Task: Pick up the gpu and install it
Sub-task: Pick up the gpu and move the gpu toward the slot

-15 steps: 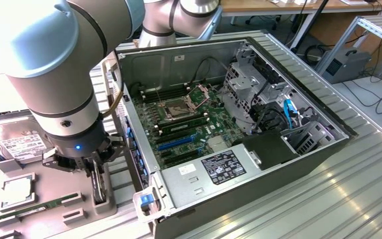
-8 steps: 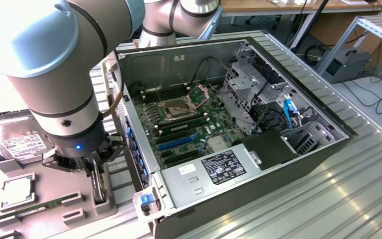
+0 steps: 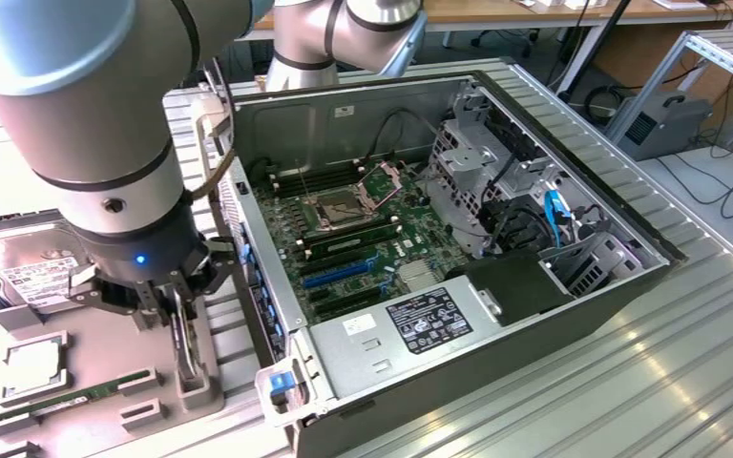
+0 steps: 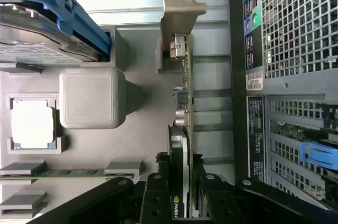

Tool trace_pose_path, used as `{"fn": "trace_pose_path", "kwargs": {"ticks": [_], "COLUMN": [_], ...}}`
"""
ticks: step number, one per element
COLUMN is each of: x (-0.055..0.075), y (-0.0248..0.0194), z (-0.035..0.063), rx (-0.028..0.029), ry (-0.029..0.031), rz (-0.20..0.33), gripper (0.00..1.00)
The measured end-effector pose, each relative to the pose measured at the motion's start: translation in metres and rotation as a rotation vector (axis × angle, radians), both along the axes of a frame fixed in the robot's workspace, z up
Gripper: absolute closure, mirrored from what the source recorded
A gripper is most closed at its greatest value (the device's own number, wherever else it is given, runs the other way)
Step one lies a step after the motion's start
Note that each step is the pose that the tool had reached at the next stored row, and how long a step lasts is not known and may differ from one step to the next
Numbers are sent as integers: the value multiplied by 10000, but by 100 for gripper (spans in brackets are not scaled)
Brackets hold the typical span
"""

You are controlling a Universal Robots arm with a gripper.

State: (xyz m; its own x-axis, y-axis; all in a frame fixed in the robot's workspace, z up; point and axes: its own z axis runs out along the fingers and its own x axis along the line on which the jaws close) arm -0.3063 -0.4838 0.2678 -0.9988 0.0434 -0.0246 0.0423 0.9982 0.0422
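The gpu [image 4: 182, 102] stands on edge in a slot of the grey parts tray [image 4: 140, 145], its silver bracket [image 4: 180, 12] at the far end. My gripper [image 4: 180, 197] is down over its near end, and the black fingers [image 4: 157, 189] press against both faces of the card, beside its dark heatsink. In the exterior view the gripper [image 3: 173, 310] hangs over the gpu [image 3: 187, 348] to the left of the open computer case [image 3: 469, 334]. The motherboard [image 3: 354, 239] lies exposed inside, with blue slots [image 3: 335, 277].
On the tray lie a hard drive [image 3: 23, 267], a CPU [image 3: 33, 367] and a green RAM stick [image 3: 68, 399]. The case's rear wall [image 4: 285, 76] stands close beside the gpu. A power supply [image 3: 424, 320] and drive cages [image 3: 481, 181] fill parts of the case.
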Motion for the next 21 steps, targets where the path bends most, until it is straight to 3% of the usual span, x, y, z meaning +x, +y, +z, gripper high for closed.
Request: {"fn": "trace_pose_path", "kwargs": {"ticks": [6,9,11,13,18,21], "x": [0,0,0,0,0,0], "y": [0,0,0,1,3,4], "z": [315,605,721,907,1206,1494], "rx": [1,1,1,0,1,1], "ry": [0,-1,-1,0,-1,-1], "rz": [0,-1,0,0,0,1], "gripper": [73,73,73,73,73,73]}}
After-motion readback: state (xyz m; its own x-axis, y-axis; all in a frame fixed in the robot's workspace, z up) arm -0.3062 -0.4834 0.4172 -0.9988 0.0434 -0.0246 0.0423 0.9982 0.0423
